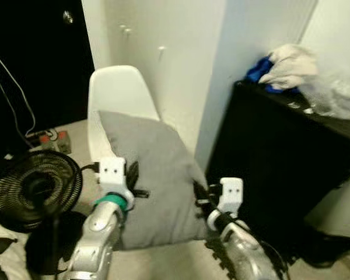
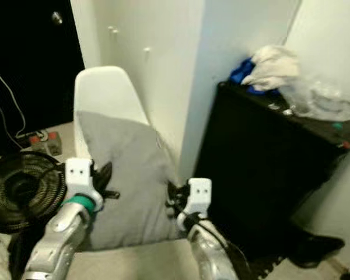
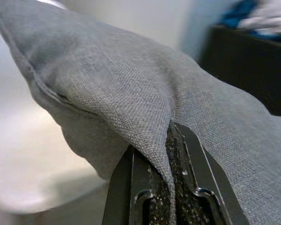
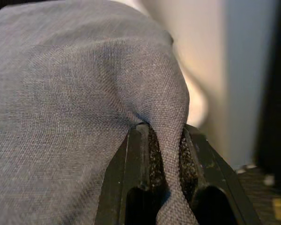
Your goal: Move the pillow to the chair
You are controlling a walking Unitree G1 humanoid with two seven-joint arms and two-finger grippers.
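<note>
Pillow (image 1: 157, 181) over chair (image 1: 116, 87) | left gripper (image 3: 166, 187), right gripper (image 4: 164, 164): jaws clamped on fabric

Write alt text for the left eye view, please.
Both grippers, left gripper and right gripper, pinch a grey pillow held over a white chair. A black fan stands left, a black cabinet right.

pillow (image 1: 157, 175) before chair (image 1: 118, 87); fan (image 1: 35, 189) left

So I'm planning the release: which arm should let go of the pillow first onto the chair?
Probably the left gripper: its side of the pillow already hangs over the chair, while the right gripper holds the edge overhanging the seat.
</note>
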